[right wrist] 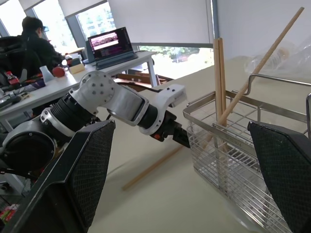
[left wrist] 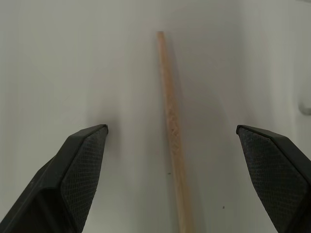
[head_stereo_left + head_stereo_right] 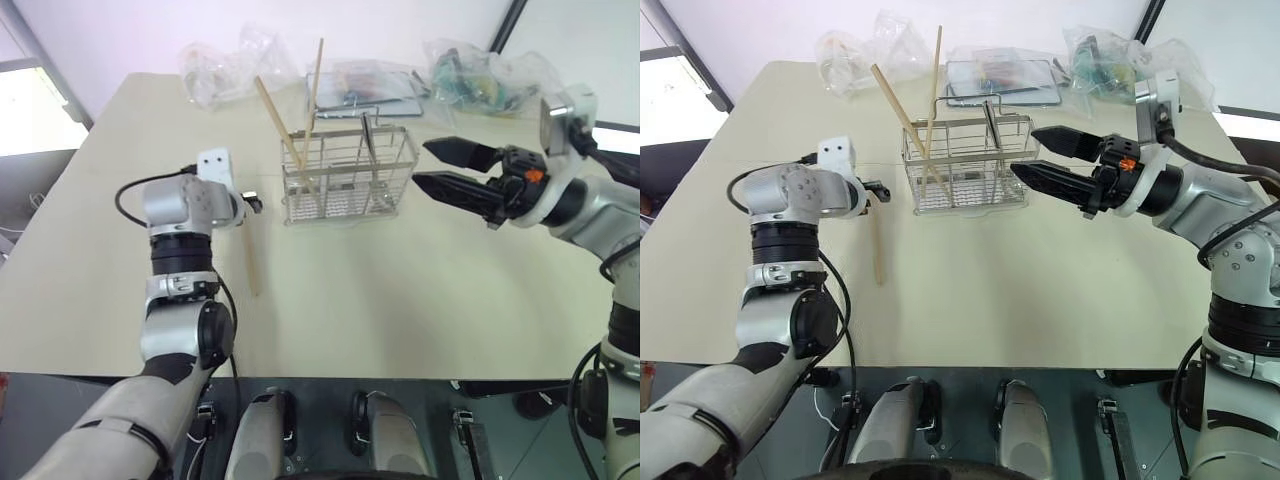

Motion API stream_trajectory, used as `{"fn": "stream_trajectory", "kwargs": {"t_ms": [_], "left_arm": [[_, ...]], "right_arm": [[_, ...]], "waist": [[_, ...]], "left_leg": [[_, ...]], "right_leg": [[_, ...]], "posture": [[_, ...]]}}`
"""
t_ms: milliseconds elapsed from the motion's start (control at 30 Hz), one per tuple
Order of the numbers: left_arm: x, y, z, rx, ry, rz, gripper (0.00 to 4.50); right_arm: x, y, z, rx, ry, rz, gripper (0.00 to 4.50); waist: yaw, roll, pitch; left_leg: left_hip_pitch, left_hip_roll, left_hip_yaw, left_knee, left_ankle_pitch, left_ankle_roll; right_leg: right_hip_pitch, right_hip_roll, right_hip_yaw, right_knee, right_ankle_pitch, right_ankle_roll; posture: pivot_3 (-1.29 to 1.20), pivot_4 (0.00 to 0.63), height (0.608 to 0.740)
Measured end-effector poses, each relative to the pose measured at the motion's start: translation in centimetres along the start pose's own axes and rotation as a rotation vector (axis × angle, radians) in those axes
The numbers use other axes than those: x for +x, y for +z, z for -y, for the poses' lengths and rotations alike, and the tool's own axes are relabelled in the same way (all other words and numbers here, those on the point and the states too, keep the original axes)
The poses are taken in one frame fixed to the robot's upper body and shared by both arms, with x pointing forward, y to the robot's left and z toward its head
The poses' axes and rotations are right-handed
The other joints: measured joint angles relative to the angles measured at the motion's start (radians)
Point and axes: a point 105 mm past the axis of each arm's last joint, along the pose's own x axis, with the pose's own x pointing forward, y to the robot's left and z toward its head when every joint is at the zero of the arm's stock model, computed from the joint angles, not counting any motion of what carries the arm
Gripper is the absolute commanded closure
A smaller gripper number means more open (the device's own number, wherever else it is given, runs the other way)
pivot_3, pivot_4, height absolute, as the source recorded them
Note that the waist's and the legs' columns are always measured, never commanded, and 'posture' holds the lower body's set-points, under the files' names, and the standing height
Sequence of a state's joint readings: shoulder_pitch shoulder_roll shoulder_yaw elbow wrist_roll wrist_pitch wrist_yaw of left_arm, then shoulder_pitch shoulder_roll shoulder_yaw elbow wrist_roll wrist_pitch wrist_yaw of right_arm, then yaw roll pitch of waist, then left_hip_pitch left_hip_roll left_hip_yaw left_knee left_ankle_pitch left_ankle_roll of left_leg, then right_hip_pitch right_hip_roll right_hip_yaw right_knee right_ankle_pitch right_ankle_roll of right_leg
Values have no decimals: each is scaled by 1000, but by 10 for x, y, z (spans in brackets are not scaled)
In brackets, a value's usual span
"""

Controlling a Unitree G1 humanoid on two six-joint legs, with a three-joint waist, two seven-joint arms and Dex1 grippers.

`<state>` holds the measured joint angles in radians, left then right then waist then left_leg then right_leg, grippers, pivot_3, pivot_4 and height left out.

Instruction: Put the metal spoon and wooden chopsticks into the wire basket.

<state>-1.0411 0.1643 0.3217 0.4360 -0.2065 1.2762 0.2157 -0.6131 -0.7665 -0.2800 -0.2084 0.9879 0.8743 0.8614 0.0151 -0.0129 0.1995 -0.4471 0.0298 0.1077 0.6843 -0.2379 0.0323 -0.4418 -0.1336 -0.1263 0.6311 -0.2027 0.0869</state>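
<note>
Four chopsticks: three wooden chopsticks (image 3: 300,110) stand leaning in the left end of the wire basket (image 3: 347,175), their tops rising well above its rim; a fourth chopstick (image 3: 249,260) lies flat on the table, to the left of the basket and apart from it.
Hard to make out: a thin metal stem (image 3: 368,140) stands upright in the basket toward its right side; it may be the metal spoon, but its bowl is lost among the wires.
Cut off: the lying chopstick's far end is covered by the left gripper in the head views, and its near end runs out of the left wrist view.
Left gripper (image 2: 170,141): angled down over the lying chopstick left of the basket, fingers spread wide and empty, the stick running between them, nearer neither; I cannot tell whether the tips touch the table.
Right gripper (image 3: 428,165): held in the air just right of the basket, pointing at it, fingers wide apart with nothing in them.
Table (image 3: 420,300): pale cream, matte; behind the basket lie clear plastic bags (image 3: 225,65) and a plastic-wrapped rack (image 3: 365,85).
Room: beyond the table, left of the basket, a desk with an open laptop (image 1: 112,46) and a seated person (image 1: 34,43) by bright windows.
</note>
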Motion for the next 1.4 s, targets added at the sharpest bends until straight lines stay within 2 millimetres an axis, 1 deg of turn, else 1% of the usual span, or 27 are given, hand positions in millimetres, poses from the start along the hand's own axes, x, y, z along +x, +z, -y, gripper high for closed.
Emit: {"fn": "stream_trajectory", "kwargs": {"t_ms": [33, 67, 200, 233, 300, 400, 500, 533, 700, 800, 833, 900, 933, 967, 1000, 1033, 1067, 1133, 1167, 1233, 1267, 1333, 1400], "left_arm": [[1, 0, 1, 8, 1, 2, 58], [2, 0, 2, 18, -5, 3, 58], [4, 1, 3, 33, -18, 5, 58], [5, 1, 3, 33, -19, 5, 295], [5, 2, 1, 27, -14, 6, 872], [6, 3, -5, 7, -7, 11, 2397], [6, 3, -5, 2, -9, 9, 3976], [6, 3, -5, 2, -10, 8, 4425], [6, 3, -5, -1, -13, 11, 4425], [6, 10, -13, -13, 0, 50, 4425], [5, 17, -19, -20, 16, 87, 4425], [-1, 41, -32, -61, 44, 214, 4425], [-6, 57, -37, -89, 52, 292, 4425], [-17, 82, -43, -146, 48, 425, 4425], [-34, 108, -49, -195, 40, 556, 4425], [-54, 133, -53, -236, 17, 685, 4425], [-81, 160, -53, -274, -35, 830, 4425], [-132, 195, -43, -303, -150, 1055, 4425], [-153, 206, -35, -310, -215, 1142, 4425], [-180, 215, -19, -319, -334, 1232, 4425], [-188, 217, -8, -323, -399, 1253, 4425], [-196, 214, 13, -308, -498, 1257, 4425], [-202, 205, 40, -246, -579, 1261, 4425]], "right_arm": [[0, 1, -1, -4, 1, 0, 0], [0, 1, -1, -5, 0, 2, 0], [1, 2, -2, -9, -2, 5, 0], [1, 2, -2, -9, -4, 5, 0], [1, 2, -1, -9, -11, 6, 0], [0, 2, 0, -9, -19, 7, 0], [0, 2, 0, -9, -18, 7, 0], [0, 2, 0, -9, -18, 8, 0], [0, 3, -1, -14, -11, 11, 0], [0, 3, 0, -11, -11, 12, 0], [0, 3, 1, -8, -13, 12, 0], [-1, 2, 1, -6, -15, 12, 0], [-1, 2, 1, -6, -15, 12, 0], [-1, 3, 1, -6, -15, 12, 0], [0, 3, 2, -7, -15, 12, 0], [0, 4, 3, -6, -17, 14, 0], [-1, 6, 4, -7, -21, 16, 0], [1, 10, 4, -15, -16, 18, 0], [1, 11, 3, -18, -14, 19, 0], [1, 11, 3, -16, -14, 16, 0], [1, 10, 3, -13, -15, 14, 0], [1, 10, 3, -10, -16, 11, 0], [1, 10, 4, -8, -21, 8, 0]], "waist": [[0, 0, 0], [0, 0, 0], [1, 0, -1], [2, 0, -1], [1, 0, -1], [2, 0, -1], [6, 0, -1], [6, 0, -1], [5, 0, -1], [-1, 0, -1], [-2, 0, -1], [-3, 0, 0], [-3, 0, 0], [-2, -1, 0], [-2, -1, 0], [-2, -1, 0], [-2, -1, 0], [3, -1, 0], [6, -1, 0], [10, -1, 0], [13, -1, 0], [18, -1, 0], [23, -1, 0]], "left_leg": [[0, 0, 0, 0, 0, 0], [1, 0, 0, 0, -2, 4], [2, 0, 0, 0, -3, 4], [2, 0, 0, 0, -3, 4], [2, 0, 0, 0, -3, 4], [2, 0, 0, 0, -3, 4], [1, 0, 0, 0, -3, 4], [1, 0, 0, 0, -3, 5], [1, 0, 0, 0, -3, 5], [0, 0, 0, 0, -3, 5], [0, 0, 0, 0, -3, 5], [-1, 1, 0, 0, -3, 4], [-1, 1, 0, 0, -3, 4], [-2, 1, 0, 0, -3, 4], [-4, 1, 0, 0, -3, 4], [-4, 1, 0, 0, -3, 4], [-4, 1, 1, 0, -2, 4], [-4, 0, 1, 0, -2, 3], [-4, -1, 1, 0, -2, 3], [-4, -1, 1, 1, -2, 4], [-4, -1, 2, 1, -3, 5], [-3, 0, 1, 2, -4, 6], [-3, 0, 1, 2, -3, 6]], "right_leg": [[0, 0, 0, 0, 0, 0], [0, 0, 0, 0, 0, 0], [1, 0, 0, 0, 0, 0], [2, 0, 0, 0, 0, 0], [1, 0, 0, 0, 0, 0], [1, -1, 0, 0, 0, 0], [1, -1, 0, 0, 0, 0], [1, -1, 0, 0, 0, 0], [1, -1, 0, 0, 0, 0], [0, 0, 0, 0, 0, 0], [0, 0, 0, 0, 0, 0], [-1, 0, 0, 0, 0, 0], [-2, 0, 0, 0, 0, -1], [-2, 0, -1, 0, 0, -1], [-3, 0, -1, 0, 1, -1], [-3, -1, -1, -1, 1, -1], [-3, -1, -1, -1, 1, -1], [-2, -2, -1, -3, 1, -1], [-1, -2, -1, -3, 1, -1], [-1, -2, -1, -3, 1, 1], [-1, -2, -1, -3, 2, 1], [-1, -1, 0, -3, 2, 1], [-1, 0, 0, -2, 2, 1]], "posture": [[0, 150, 704], [0, 150, 704], [0, 150, 704], [0, 150, 704], [0, 150, 704], [0, 150, 704], [0, 150, 704], [0, 150, 704], [0, 150, 704], [0, 150, 704], [0, 150, 704], [0, 150, 704], [0, 150, 704], [0, 150, 704], [0, 150, 704], [0, 150, 704], [0, 150, 704], [0, 150, 704], [0, 150, 704], [0, 150, 704], [0, 150, 704], [0, 150, 704], [0, 150, 704]]}}
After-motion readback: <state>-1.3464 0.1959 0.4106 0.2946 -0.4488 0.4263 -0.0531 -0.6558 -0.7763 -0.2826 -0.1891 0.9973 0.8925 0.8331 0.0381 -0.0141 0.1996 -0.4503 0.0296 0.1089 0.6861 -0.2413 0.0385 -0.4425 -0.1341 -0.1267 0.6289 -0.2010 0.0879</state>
